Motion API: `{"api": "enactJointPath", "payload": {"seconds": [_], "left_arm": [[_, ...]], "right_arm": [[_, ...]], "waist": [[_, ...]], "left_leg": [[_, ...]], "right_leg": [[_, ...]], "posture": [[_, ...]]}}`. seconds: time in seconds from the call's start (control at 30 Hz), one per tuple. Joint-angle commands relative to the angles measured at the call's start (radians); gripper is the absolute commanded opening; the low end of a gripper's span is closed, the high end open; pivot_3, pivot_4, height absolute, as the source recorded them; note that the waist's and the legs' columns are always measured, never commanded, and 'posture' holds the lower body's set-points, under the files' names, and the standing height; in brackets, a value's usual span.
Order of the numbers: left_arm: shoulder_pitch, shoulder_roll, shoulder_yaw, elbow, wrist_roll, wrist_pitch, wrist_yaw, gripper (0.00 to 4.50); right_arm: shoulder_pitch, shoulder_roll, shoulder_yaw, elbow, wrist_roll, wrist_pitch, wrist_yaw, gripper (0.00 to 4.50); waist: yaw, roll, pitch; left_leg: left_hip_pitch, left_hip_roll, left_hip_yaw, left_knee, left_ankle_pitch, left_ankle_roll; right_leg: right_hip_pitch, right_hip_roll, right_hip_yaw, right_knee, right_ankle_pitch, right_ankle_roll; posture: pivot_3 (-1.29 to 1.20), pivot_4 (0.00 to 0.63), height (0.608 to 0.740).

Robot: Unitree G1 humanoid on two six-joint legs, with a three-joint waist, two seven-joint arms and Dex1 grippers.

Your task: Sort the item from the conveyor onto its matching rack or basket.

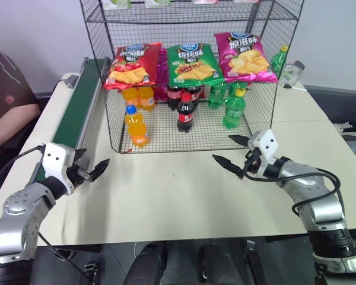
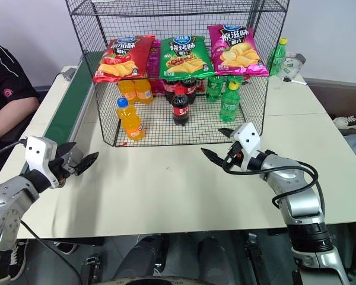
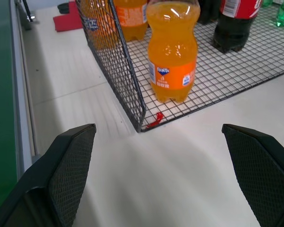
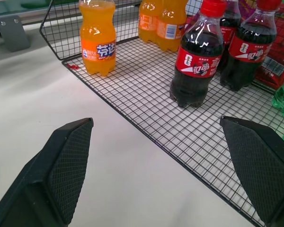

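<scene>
Open tabletop (image 1: 184,202) between the near edge and rack (image 1: 190,145); a gripper could sweep across it. Rack's near face open below the hanging chip bags (image 1: 190,62). Inside: orange bottle (image 1: 136,126) at left near corner, cola (image 1: 186,113) centre, green bottle (image 1: 233,108) right, gaps between. Rack's left mesh wall closes that side. Conveyor (image 1: 77,113) lines the table's left edge
</scene>
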Motion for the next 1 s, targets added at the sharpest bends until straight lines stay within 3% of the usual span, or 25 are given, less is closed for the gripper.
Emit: {"api": "enactJointPath", "payload": {"seconds": [0.03,1.0], "left_arm": [[-0.011,-0.002,0.02,-0.007,0.003,-0.022,0.007,4.47],[-0.015,-0.075,0.004,0.016,0.036,-0.049,0.075,4.47]], "right_arm": [[-0.02,0.008,-0.004,-0.008,-0.001,-0.022,-0.003,4.5],[-0.05,0.076,0.038,0.041,-0.072,-0.08,-0.074,4.5]], "waist": [[0.0,0.0,0.0],[0.0,0.0,0.0]], "left_leg": [[0.0,0.0,0.0,0.0,0.0,0.0],[0.0,0.0,0.0,0.0,0.0,0.0]], "right_leg": [[0.0,0.0,0.0,0.0,0.0,0.0],[0.0,0.0,0.0,0.0,0.0,0.0]], "posture": [[0.0,0.15,0.74],[0.0,0.15,0.74]]}}
